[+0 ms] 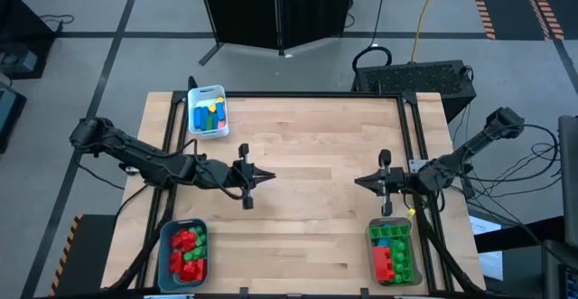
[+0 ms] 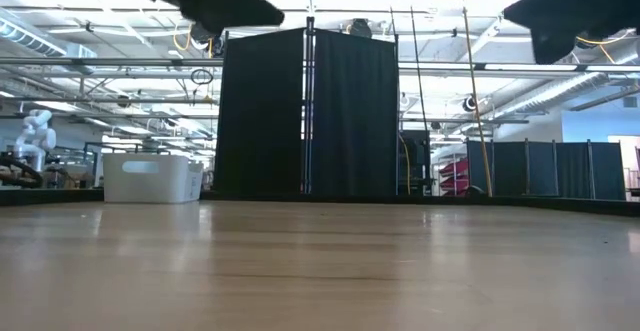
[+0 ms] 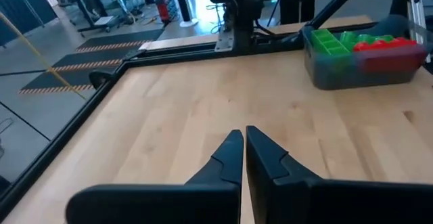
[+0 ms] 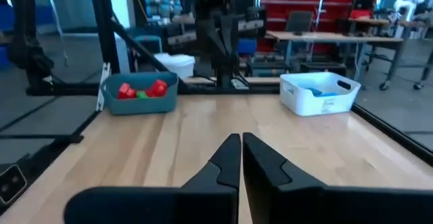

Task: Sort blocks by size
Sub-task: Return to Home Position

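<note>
All the blocks lie in three bins. Blue, yellow and green ones fill the white bin (image 1: 209, 111) at the far left. Red and green ones sit in the teal bin (image 1: 183, 255) at the near left and in the clear bin (image 1: 393, 253) at the near right. My left gripper (image 1: 269, 177) hangs shut above the bare table left of centre, pointing right. My right gripper (image 1: 358, 181) hangs shut right of centre, pointing left. Neither holds anything; the wrist views show the left gripper's fingers (image 3: 243, 146) and the right gripper's fingers (image 4: 240, 149) closed over bare wood.
The wooden table (image 1: 307, 145) has a black frame rail along its edges. Its middle stretch between the two grippers is bare wood. Black curtained panels (image 2: 308, 111) stand beyond the far edge.
</note>
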Controlling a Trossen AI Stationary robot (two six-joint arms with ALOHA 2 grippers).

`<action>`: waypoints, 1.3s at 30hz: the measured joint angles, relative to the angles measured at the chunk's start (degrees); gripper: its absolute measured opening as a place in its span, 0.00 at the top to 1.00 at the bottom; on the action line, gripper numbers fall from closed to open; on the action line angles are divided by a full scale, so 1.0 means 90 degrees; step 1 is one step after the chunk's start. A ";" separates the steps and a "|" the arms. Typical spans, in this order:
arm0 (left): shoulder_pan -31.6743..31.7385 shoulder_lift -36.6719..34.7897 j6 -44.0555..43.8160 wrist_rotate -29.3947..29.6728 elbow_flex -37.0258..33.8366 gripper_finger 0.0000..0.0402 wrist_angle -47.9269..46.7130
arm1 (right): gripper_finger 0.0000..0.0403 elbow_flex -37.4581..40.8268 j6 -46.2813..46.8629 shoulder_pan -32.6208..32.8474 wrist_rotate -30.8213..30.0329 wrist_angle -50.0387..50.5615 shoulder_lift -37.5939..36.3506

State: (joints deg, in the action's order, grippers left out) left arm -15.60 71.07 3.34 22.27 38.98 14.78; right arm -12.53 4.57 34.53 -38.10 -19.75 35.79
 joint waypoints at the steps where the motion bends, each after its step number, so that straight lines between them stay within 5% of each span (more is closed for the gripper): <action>1: 0.0027 0.0000 -0.0002 -0.0004 -0.0080 1.00 0.0072 | 1.00 0.0102 -0.0070 -0.0171 0.0210 -0.0198 -0.0023; 12: 0.0882 -0.0313 0.0002 -0.0543 -0.0763 1.00 0.0742 | 1.00 0.0228 -0.0181 -0.2070 0.2281 -0.0697 -0.0020; 23: 0.1712 -0.1845 0.0150 -0.1288 -0.0781 1.00 -0.0789 | 1.00 0.0228 0.0078 -0.3234 0.3342 -0.0912 0.0007; 39: 0.1594 -0.3848 0.0056 -0.1181 -0.2257 1.00 -0.0391 | 1.00 0.0228 0.0420 -0.3853 0.4094 -0.1539 0.0765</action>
State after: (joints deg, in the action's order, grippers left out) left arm -1.25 36.43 3.85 11.64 18.67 11.26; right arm -10.48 8.35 -0.15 -1.25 -33.61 42.68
